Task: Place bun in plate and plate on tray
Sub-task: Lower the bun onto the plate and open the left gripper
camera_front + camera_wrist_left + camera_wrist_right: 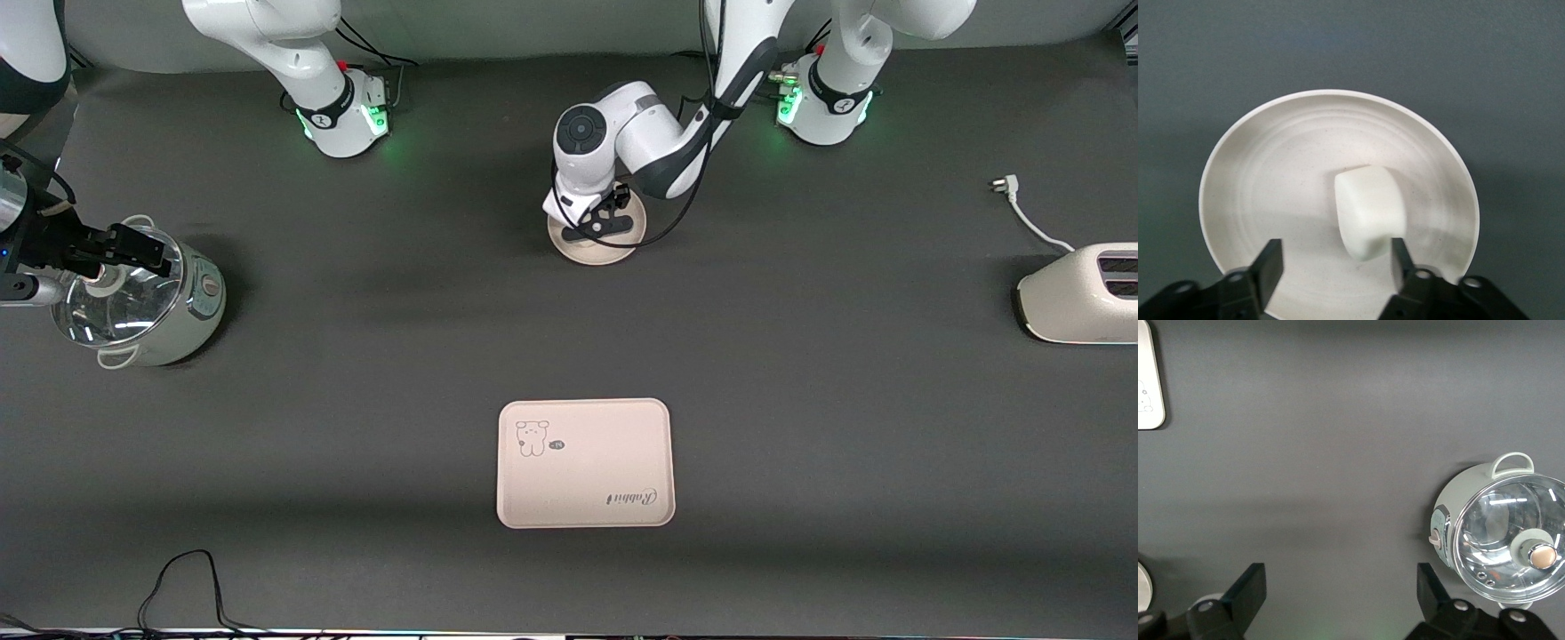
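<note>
Bun [1369, 212] and plate [1291, 200] were already together: the left wrist view showed the small off-white bun lying inside the round cream plate, off the plate's middle, resting on the dish and free of any grip. So the first part of the task looked finished.

The left gripper [1336, 263] hovered just over the plate with its fingers spread apart; one fingertip sat beside the bun's end, and nothing was clamped between them. In the front view the left arm's hand covered much of the plate [594, 255], which lay on the dark table between the two robot bases.

The tray [584, 463], cream-pink with a small cartoon animal and "Rabbit" script, lay bare and well apart from the plate, nearer to the front camera. Moving the loaded plate onto it was what remained, and that part had not been started, since the plate was resting on the table.

The right gripper [1341, 593] was open and empty above bare table, and the right arm appeared to wait. Its wrist view took in a glass-lidded pot [1498, 530] and a corner of the tray [1148, 380]. A toaster [1080, 293] stood toward the left arm's end of the table.
</note>
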`<control>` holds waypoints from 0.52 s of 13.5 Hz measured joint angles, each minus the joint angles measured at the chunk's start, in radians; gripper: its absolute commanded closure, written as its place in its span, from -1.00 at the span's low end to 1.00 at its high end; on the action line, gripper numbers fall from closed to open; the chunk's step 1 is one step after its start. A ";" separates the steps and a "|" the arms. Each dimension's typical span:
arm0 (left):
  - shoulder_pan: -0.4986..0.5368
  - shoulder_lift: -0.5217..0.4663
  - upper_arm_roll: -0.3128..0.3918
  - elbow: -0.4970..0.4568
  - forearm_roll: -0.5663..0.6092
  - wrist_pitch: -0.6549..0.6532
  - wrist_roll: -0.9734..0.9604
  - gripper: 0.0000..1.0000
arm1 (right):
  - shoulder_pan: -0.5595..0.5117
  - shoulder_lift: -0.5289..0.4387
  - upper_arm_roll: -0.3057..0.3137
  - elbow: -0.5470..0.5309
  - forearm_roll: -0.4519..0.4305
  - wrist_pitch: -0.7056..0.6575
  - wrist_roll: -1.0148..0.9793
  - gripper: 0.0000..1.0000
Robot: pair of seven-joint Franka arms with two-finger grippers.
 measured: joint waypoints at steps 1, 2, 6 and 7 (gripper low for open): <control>0.000 0.000 0.001 0.000 0.000 -0.001 -0.007 -1.00 | 0.000 0.000 0.000 0.000 0.000 0.000 0.000 -1.00; 0.000 -0.001 0.002 0.001 0.000 -0.002 -0.013 -1.00 | 0.000 0.000 0.000 0.000 0.000 0.000 0.000 -1.00; 0.042 -0.049 0.015 0.023 0.000 -0.080 -0.016 -1.00 | 0.000 0.000 0.000 0.000 0.000 0.000 0.000 -1.00; 0.070 -0.072 0.018 0.043 0.000 -0.124 -0.016 -1.00 | 0.000 0.000 0.000 -0.001 0.000 0.000 0.000 -1.00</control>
